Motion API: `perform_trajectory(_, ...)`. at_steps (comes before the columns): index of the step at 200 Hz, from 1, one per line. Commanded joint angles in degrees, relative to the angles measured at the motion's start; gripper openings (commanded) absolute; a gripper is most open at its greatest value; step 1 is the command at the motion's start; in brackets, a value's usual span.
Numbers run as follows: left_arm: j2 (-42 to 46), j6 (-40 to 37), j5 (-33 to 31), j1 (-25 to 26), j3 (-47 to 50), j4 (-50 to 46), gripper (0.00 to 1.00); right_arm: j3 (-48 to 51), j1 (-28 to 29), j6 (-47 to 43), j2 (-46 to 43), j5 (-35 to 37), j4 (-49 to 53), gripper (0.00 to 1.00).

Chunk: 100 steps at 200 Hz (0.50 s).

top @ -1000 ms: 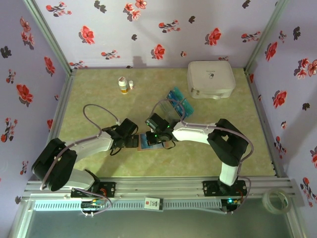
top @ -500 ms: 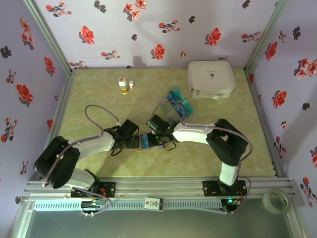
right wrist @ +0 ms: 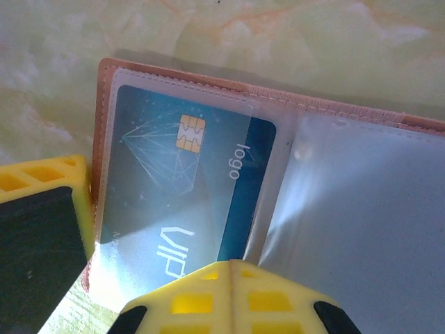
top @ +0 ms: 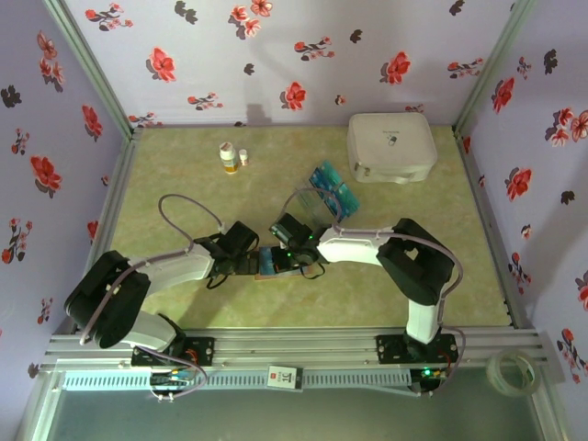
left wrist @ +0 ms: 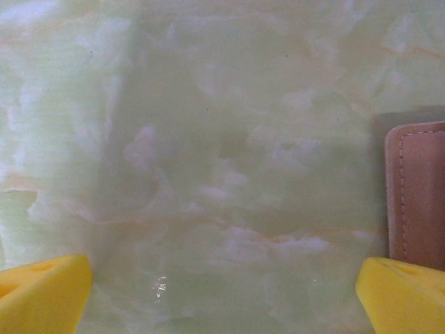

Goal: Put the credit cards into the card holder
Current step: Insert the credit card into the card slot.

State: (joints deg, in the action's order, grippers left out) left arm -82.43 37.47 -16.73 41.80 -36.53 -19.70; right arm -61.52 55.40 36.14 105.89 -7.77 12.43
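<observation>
The card holder (right wrist: 102,118) lies open on the table, its pinkish-brown edge framing clear sleeves. A blue credit card (right wrist: 181,181) with a gold chip sits inside the left sleeve; the right sleeve (right wrist: 361,209) looks empty. My right gripper (right wrist: 233,268) is shut, its joined tips resting at the card's inner edge. From above, the holder (top: 269,262) lies between my left gripper (top: 250,264) and my right gripper (top: 281,256). My left gripper (left wrist: 222,299) stands open over bare table, with the holder's edge (left wrist: 417,195) just ahead of its right finger. More blue credit cards (top: 329,186) lie farther back.
The spare cards rest on a clear plastic tray (top: 312,200) behind the right arm. A big white rounded case (top: 390,147) stands at the back right. Two small bottles (top: 230,157) stand at the back left. Flowered walls enclose the table.
My right gripper has slid a little to the left over the holder, toward the left gripper. The left gripper has barely moved and stays open.
</observation>
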Motion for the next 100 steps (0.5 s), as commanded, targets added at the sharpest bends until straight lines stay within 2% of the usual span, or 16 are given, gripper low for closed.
perform_trajectory(1,-2.21,1.18,0.04,0.74,1.32,0.45,1.0,-1.72,0.7,1.03,1.84,-1.58,-0.65,0.0)
perform_trajectory(27,-1.26,1.78,-0.64,0.74,1.14,-0.64,1.0,-1.86,0.76,0.88,1.38,-1.61,-0.48,0.0)
perform_trajectory(68,3.92,5.29,-7.08,0.35,-0.32,-6.69,1.0,-1.55,-0.32,0.17,-2.23,0.06,1.09,0.0)
perform_trajectory(100,7.99,5.25,-8.42,-1.31,-0.89,-7.94,1.0,-1.75,-1.99,-0.71,-3.61,0.3,1.76,0.0)
